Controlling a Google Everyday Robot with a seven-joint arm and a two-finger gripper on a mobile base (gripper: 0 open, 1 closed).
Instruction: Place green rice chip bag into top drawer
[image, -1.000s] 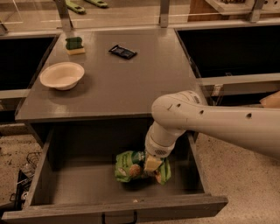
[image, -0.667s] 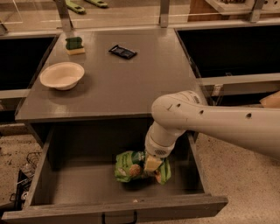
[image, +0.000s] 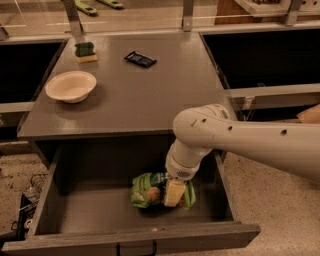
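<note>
Bag (image: 150, 189) lies on the floor of the open drawer (image: 100, 212), right of the middle and toward the front, printed face up with rice cakes showing. The drawer is pulled well out from under the table (image: 150, 100), so its inside is open from above, which is why the arm can reach straight down into it.

In the camera view the arm (image: 250, 142) comes in from the right, bends at a thick white joint over the drawer's right half and points down. The gripper (image: 174, 192) at its tip sits on the right end of the bag. The gripper is wide open and no longer has hold of the bag.

Judged from how things lie, the bag is where the task wants it, resting on the drawer floor and not hanging. What is left seems to be lifting the arm clear of the drawer walls.

On the table a pale bowl (image: 71, 86) stands at the left, a sponge (image: 85, 51) in the far left corner and a black wrapper (image: 140, 59) near the far middle, all well apart from the bag
</note>
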